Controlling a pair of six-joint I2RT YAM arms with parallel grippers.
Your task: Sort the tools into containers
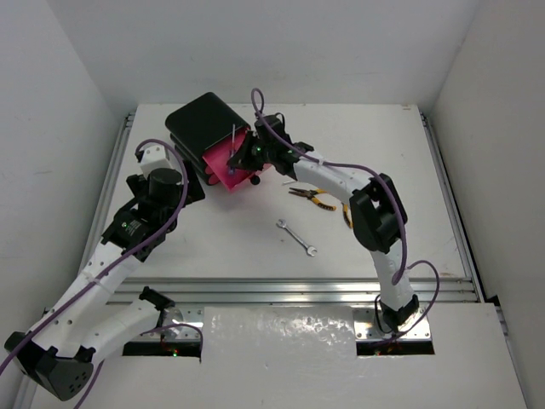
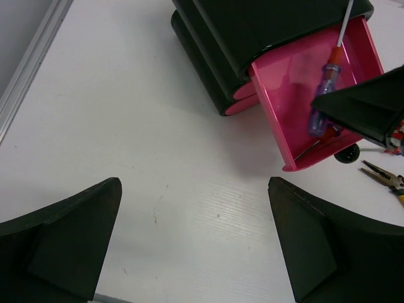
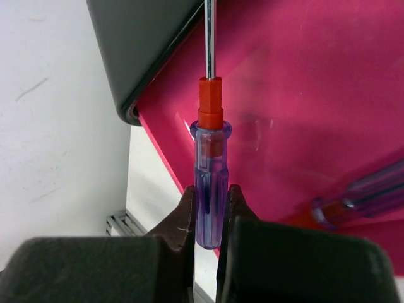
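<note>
The black box (image 1: 203,122) holds stacked pink drawers; the top drawer (image 1: 223,167) is pulled out. My right gripper (image 3: 210,196) is shut on a red-and-blue screwdriver (image 3: 210,183) and holds it just over the open drawer (image 3: 303,95), shaft pointing up. It shows in the left wrist view too (image 2: 325,95). Another screwdriver (image 3: 366,196) lies in the drawer. My left gripper (image 2: 196,246) is open and empty over bare table, in front and left of the box (image 2: 265,25). Yellow-handled pliers (image 1: 315,198) and a silver wrench (image 1: 296,238) lie on the table.
A second pair of pliers (image 1: 347,213) lies partly under my right arm. The two lower drawers (image 2: 243,101) are pushed in. Grey walls stand close on the left and right of the white table (image 1: 221,247).
</note>
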